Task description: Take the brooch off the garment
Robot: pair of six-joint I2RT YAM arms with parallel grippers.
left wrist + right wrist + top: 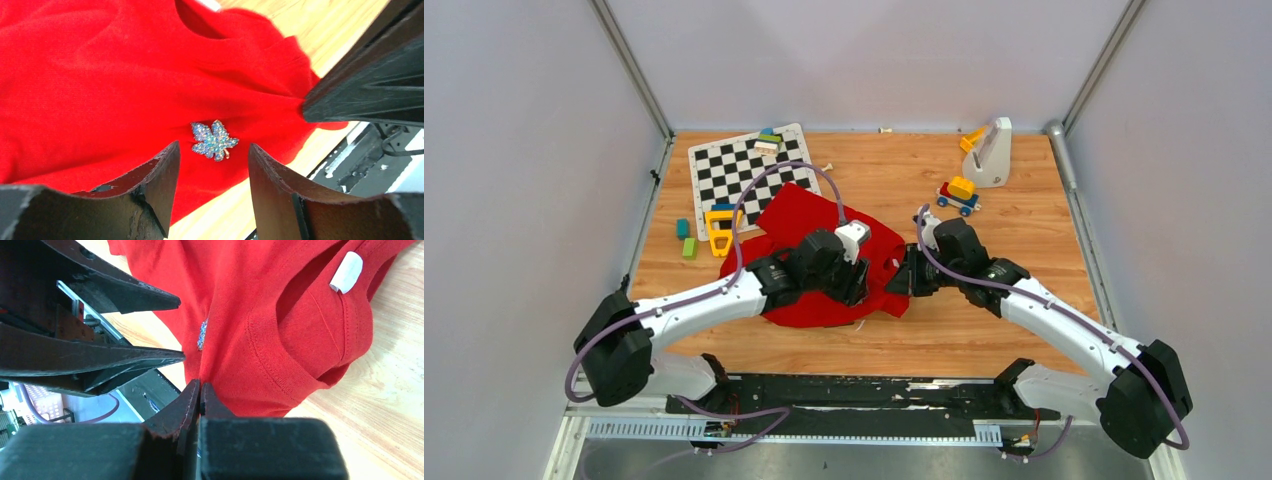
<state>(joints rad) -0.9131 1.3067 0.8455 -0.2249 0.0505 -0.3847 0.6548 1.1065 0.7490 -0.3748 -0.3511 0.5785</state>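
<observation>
— While left claw (212, 152) is spread, brooch (214, 140) sits just ahead between its tips. Risk?
— Right claw (200, 387), pinching garment (280, 315) beside it, may slip; garment bunches, left claw nips cloth instead.

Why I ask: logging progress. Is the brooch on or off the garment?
On. The brooch sits on the red garment, left claw open near it, right claw pinching fabric.
</observation>
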